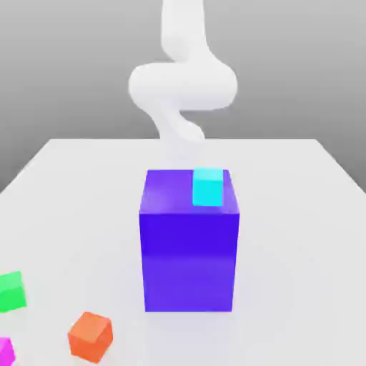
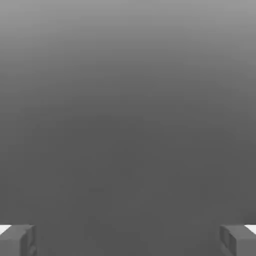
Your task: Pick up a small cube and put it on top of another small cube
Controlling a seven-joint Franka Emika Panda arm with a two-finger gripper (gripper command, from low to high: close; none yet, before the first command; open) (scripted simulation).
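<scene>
Two grey fingertips (image 2: 18, 240) at opposite edges of the hand view, spread as wide as can be, with nothing between them but plain grey background. Hand (image 2: 128, 241) open and empty, touching nothing.

Behind the scene in the exterior view, a white arm (image 1: 183, 82), curving down from above at the far side of the worktop (image 1: 300, 236), its lower end hidden behind the tall block.

Near the middle of the pale worktop, one large blue-purple block (image 1: 189, 250), standing upright. On its top face, toward the exterior view's right and near the front edge, a small cyan cube (image 1: 208, 187), resting flat.

Toward the near corner on the exterior view's left, three small cubes on the worktop, well apart from the big block. Small orange cube (image 1: 91, 336) closest to the block, turned at an angle. Small green cube (image 1: 11, 291) farther to the exterior view's left, cut by the picture's edge. Small magenta-pink cube (image 1: 5, 352) in the very corner, mostly cut off, just below the green one and beside the orange one, touching neither.
</scene>
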